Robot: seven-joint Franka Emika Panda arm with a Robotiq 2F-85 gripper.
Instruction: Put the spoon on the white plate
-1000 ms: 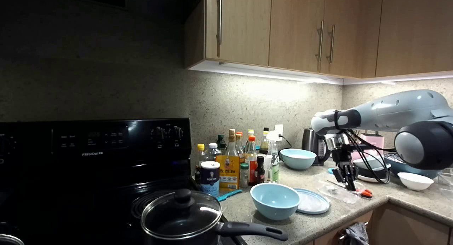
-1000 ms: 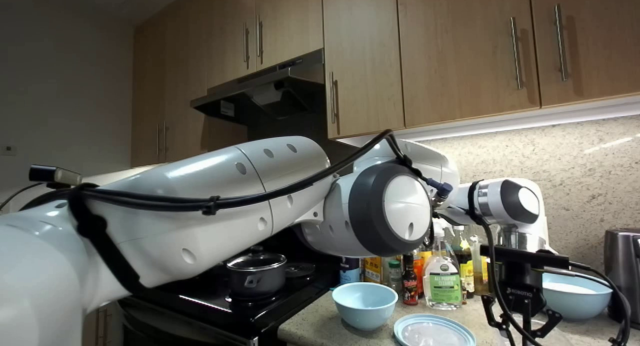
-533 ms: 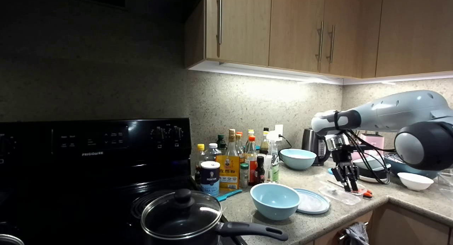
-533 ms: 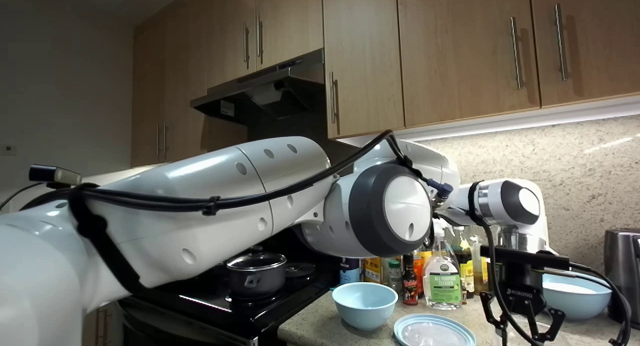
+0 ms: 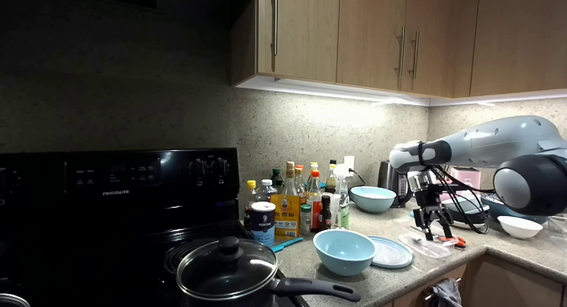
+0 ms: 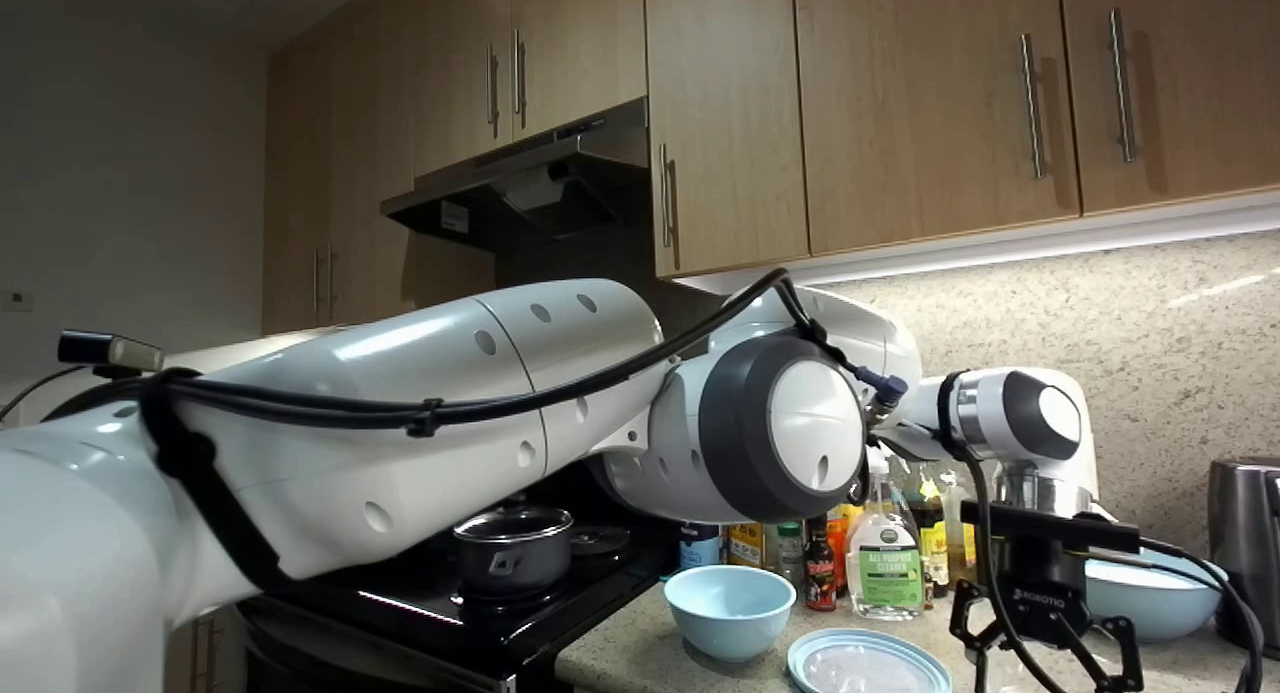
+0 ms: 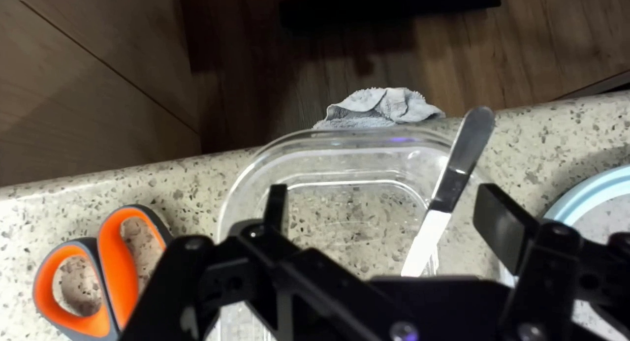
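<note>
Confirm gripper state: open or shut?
Open: in the wrist view, the gripper shows wide-apart fingers, with visible gaps either side of the metal handle.

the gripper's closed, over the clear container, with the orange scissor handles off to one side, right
No, the gripper is open: the wrist view shows its fingers wide apart. It is over the clear container, with the orange scissor handles off to one side.

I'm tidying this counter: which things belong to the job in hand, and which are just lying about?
Job:
gripper
metal utensil, likely the spoon (head unclear)
blue-rimmed plate, likely the white one

Lying about:
orange-handled scissors
lidded saucepan
sea salt canister
white bowl
kettle
</note>
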